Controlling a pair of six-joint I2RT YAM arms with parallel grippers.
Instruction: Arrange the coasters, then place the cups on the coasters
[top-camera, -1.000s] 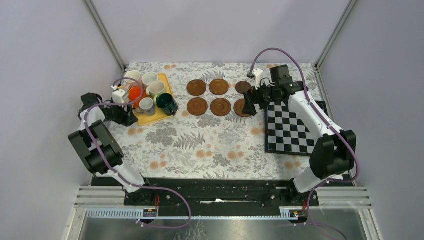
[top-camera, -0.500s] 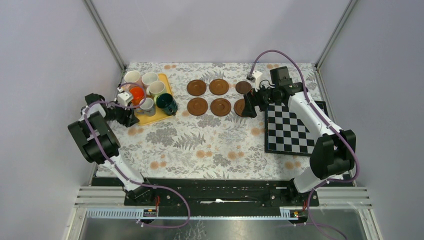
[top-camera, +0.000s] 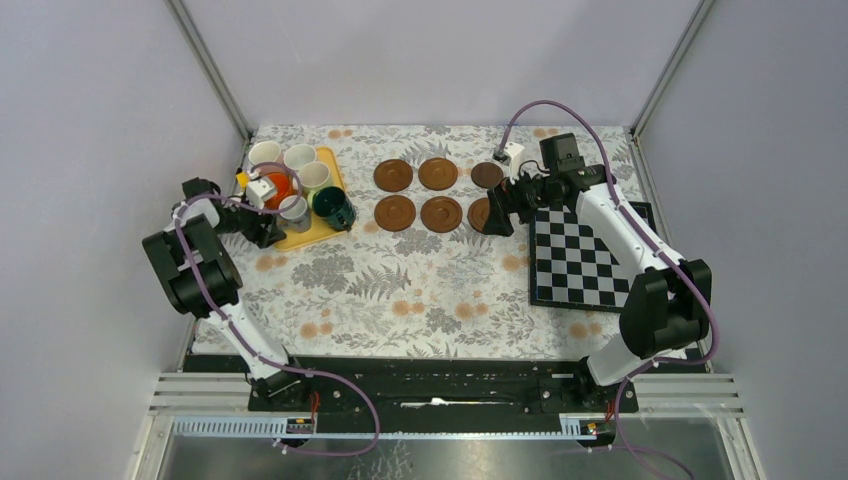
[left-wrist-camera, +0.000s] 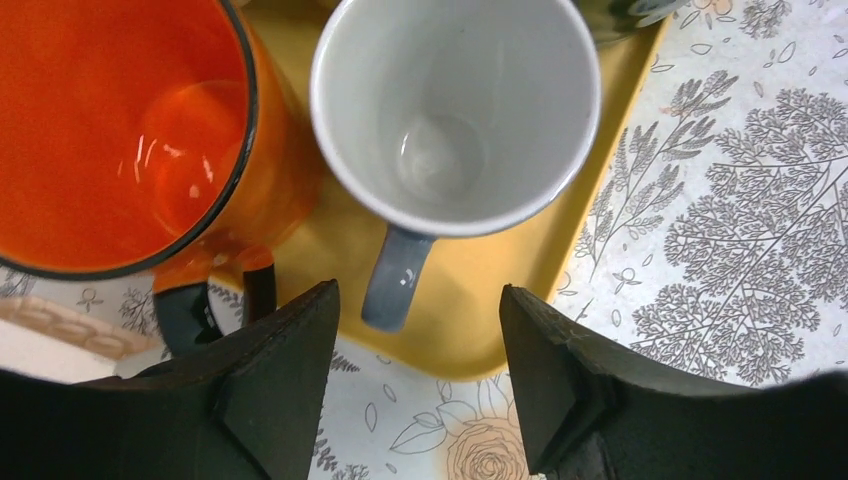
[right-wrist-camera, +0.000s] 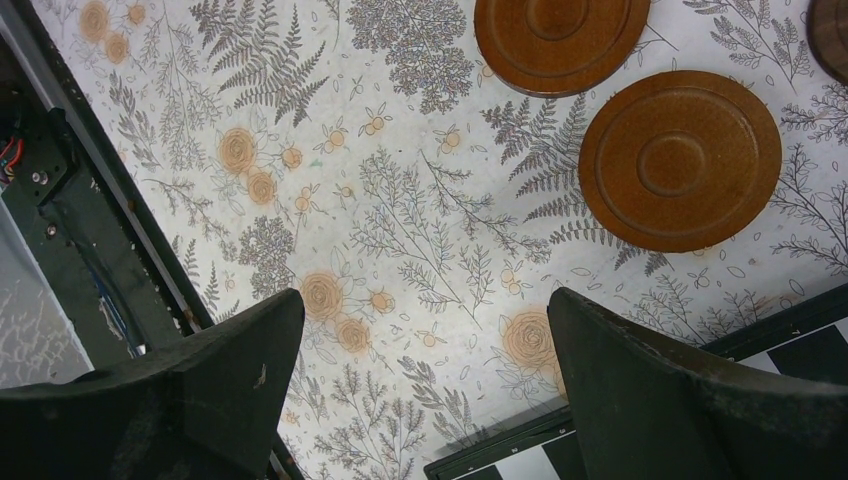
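Note:
Six brown coasters lie in two rows of three; the back row starts at one coaster (top-camera: 393, 175), and the front-right coaster (top-camera: 482, 214) is partly hidden by my right gripper (top-camera: 497, 210). That gripper (right-wrist-camera: 425, 310) hangs open and empty over the cloth, two coasters (right-wrist-camera: 680, 160) ahead of it. The cups stand on a yellow tray (top-camera: 290, 238): orange (top-camera: 272, 188), grey (top-camera: 294, 211), dark green (top-camera: 333, 206), pale green (top-camera: 313, 177) and two pale ones behind. My left gripper (left-wrist-camera: 418, 330) is open at the tray's near corner. The grey cup's handle (left-wrist-camera: 398, 280) points into its gap, untouched.
A black-and-white chessboard (top-camera: 580, 255) lies at the right, under the right arm. The orange cup (left-wrist-camera: 120, 130) stands close to the left of the grey cup (left-wrist-camera: 455, 110). Flower-patterned cloth covers the table; grey walls close in on three sides.
The left arm has swung its wrist forward and right, up to the tray's near corner. The right gripper has shifted only slightly by the front-right coaster.

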